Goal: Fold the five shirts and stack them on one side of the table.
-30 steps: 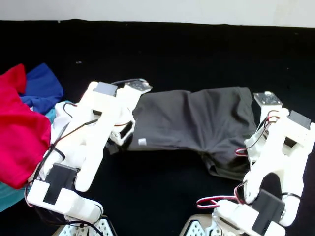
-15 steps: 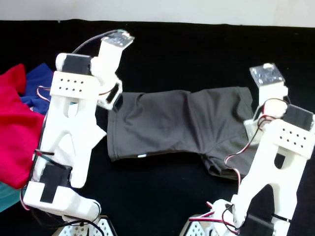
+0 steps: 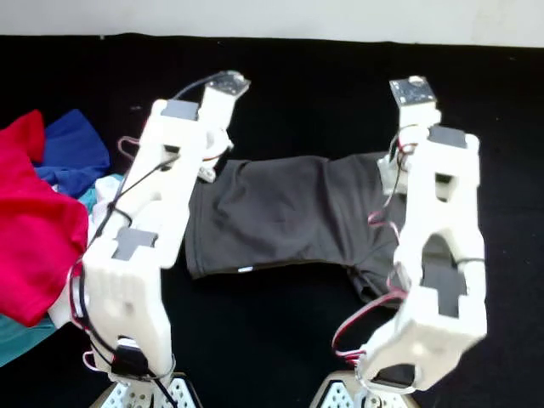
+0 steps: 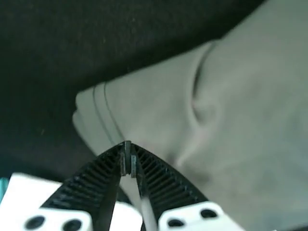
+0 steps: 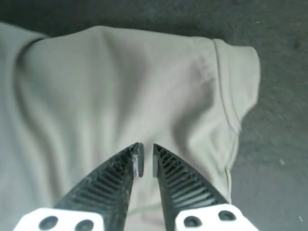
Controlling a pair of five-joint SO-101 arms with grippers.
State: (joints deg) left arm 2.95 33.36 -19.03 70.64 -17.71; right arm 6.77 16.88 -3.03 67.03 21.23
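Step in hand: by the look of it, taking the far edge of the grey shirt [image 3: 289,217] for a fold toward the near side.
Grey shirt: lies spread crosswise at the middle of the table [image 3: 280,85], with a bunched flap at its near-right corner.
Left gripper [image 4: 126,159]: tips pressed together at the shirt's far-left hem corner; no cloth visible between them.
Right gripper [image 5: 144,159]: tips a narrow slit apart, nothing between, over the shirt's far-right part beside the sleeve.
Doing it well: spread both grippers before you descend, bite the hem at matching points, and lift level so the edge stays taut. Flatten the bunched flap first.
Count, shirts: five you can tell: one grey, plus red shirt [image 3: 34,229], blue shirt, teal shirt and white shirt heaped at the left edge.
Count, arms: two.
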